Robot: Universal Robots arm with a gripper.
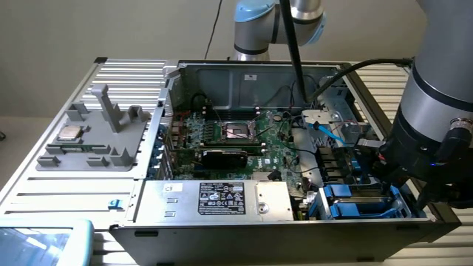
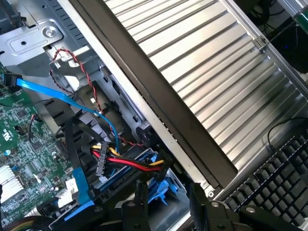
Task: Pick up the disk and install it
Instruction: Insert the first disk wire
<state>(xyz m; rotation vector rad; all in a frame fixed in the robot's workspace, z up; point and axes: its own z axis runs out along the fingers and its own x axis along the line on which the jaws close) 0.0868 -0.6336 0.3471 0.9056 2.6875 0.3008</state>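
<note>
In the wrist view my gripper reaches down into the drive bay at the corner of the open computer case. Its two black fingers stand on either side of the disk. The disk is seen edge-on: a blue plastic bracket with grey metal beneath it. The jaws are not yet closed on it. In the exterior view the arm's wrist hangs over the blue drive bay at the case's near corner, on the exterior view's right.
Red, yellow and black power wires and a blue data cable run right beside the bay. The case wall borders it. A silver box with a sticker, the motherboard and a grey fixture with a chip lie toward the exterior view's left.
</note>
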